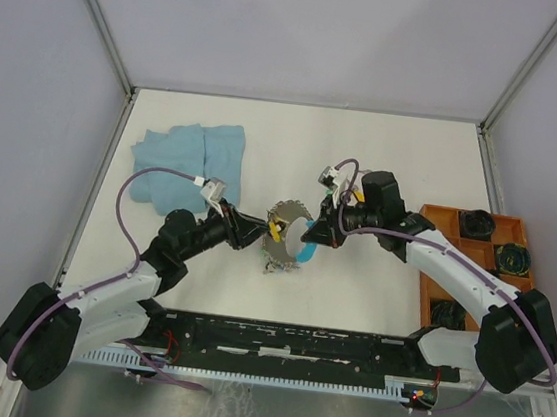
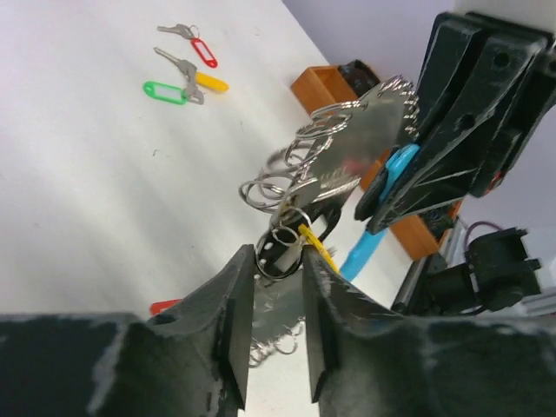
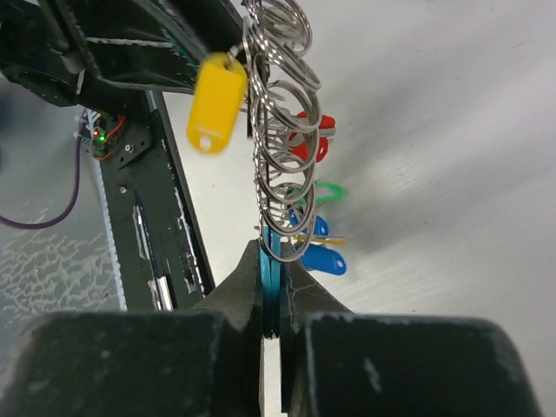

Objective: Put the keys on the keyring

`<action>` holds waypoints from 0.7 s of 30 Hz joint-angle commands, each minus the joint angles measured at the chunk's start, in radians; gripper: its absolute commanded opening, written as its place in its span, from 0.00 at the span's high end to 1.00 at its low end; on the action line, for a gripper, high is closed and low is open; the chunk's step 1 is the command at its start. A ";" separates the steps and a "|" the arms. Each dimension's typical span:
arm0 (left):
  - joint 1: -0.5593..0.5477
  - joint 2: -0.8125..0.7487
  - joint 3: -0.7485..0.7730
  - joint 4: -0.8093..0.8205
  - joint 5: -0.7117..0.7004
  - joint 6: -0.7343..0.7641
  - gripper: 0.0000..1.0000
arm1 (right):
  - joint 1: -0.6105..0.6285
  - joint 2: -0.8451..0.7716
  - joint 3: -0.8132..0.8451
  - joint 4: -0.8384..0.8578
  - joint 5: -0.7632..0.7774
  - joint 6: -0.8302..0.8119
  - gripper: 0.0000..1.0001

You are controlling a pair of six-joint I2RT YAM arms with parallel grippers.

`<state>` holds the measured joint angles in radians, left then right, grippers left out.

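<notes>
Lying loose on the white table (image 2: 87, 191), beside and partly under the right arm, are three keys that are not yet threaded: one with a green tag (image 2: 165, 91), one with a yellow tag (image 2: 211, 82) and one with a red tag (image 2: 204, 52).

Nearer the wrist camera, the keyring (image 2: 291, 178) hangs in the air between the two grippers. It is a flat grey hoop with small silver rings along its outer edge.

The right gripper (image 3: 274, 269) has its fingers pressed together on the blue part of the hoop. Holding it there likely keeps the rings off the table, so that a single ring can be reached.

The left gripper (image 2: 276, 256) meets the other side. Its fingers stand narrowly apart around a ring carrying another yellow tag (image 3: 217, 102). Whether they are actually pinching that ring cannot be told. This looks like an attempt to steady or part one ring while the other arm braces the hoop.

Red, green and blue tags show behind the rings in the right wrist view. Whether they are threaded on is unclear.

Further out, an orange tray (image 1: 444, 213) sits at the right edge of the table, and a blue cloth (image 1: 188, 163) lies at the far left.
</notes>
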<state>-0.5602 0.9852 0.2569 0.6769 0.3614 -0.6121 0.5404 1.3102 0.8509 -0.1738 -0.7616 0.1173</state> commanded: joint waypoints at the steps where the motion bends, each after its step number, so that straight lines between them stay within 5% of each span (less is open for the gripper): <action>1: -0.019 -0.093 0.002 0.063 -0.013 -0.006 0.56 | -0.005 -0.058 0.032 0.045 0.056 -0.059 0.99; 4: -0.018 -0.150 -0.010 0.006 -0.064 -0.011 0.35 | -0.005 -0.095 0.036 0.029 0.078 -0.102 0.99; 8: -0.018 -0.224 -0.017 -0.069 -0.116 -0.028 0.24 | -0.002 -0.135 0.059 -0.017 0.116 -0.162 0.99; 21: -0.017 -0.166 0.016 -0.084 -0.136 -0.093 0.20 | 0.052 -0.144 0.122 -0.122 0.220 -0.294 0.99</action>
<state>-0.5755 0.7750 0.2401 0.5514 0.2272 -0.6586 0.5884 1.2011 0.9142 -0.3454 -0.5457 -0.1383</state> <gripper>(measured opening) 0.814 0.059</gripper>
